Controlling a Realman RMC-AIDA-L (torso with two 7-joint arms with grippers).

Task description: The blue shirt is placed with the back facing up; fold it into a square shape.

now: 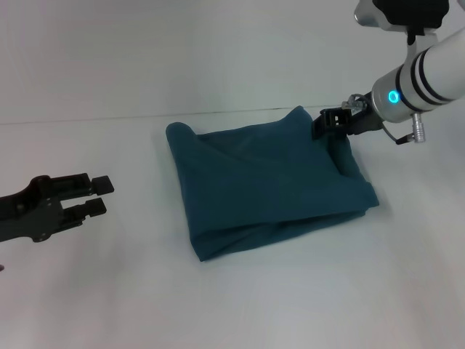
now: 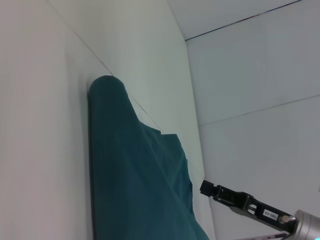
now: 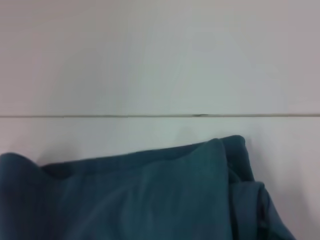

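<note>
No lettering, brand or number can be read anywhere. A small white label [image 2: 269, 215] sits on the right gripper [image 2: 210, 188] as seen from the left wrist view, with dark marks on it too small to make out. The blue shirt [image 1: 265, 182] shows only plain fabric.

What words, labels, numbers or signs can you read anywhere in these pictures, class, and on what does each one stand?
No text here can be read.
The right gripper carries a small white label with dark marks, seen in the left wrist view: too small to read.
The blue shirt, folded on the white table, shows plain cloth only, no lettering.
The left gripper bears no marking.
</note>
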